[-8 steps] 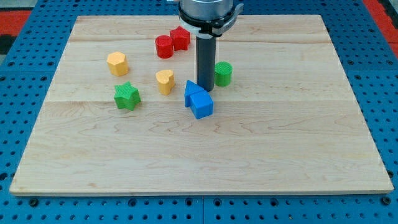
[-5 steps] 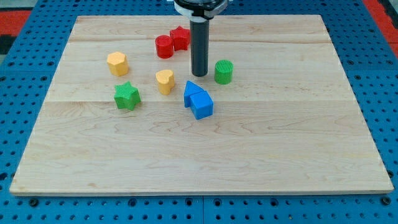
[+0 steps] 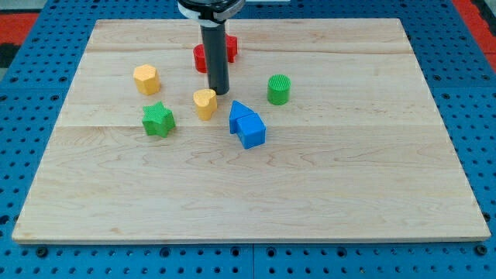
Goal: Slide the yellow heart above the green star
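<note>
Yellow heart (image 3: 204, 101) sits just left and below my tip (image 3: 220, 93), nearly touching; contact I cannot tell. No jaws here, just a bare rod. Green star (image 3: 158, 119) lies farther left and lower; red blocks (image 3: 203, 56) sit behind the rod.

We see a pale wooden bench (image 3: 325, 194) made of long planks, with the grain running from the view's left to the view's right. Around it lies a blue base plate (image 3: 473, 93) with regular rows of small holes. At both top corners of the view a red surface (image 3: 19, 19) shows. The light is even, with only soft shadows.
</note>
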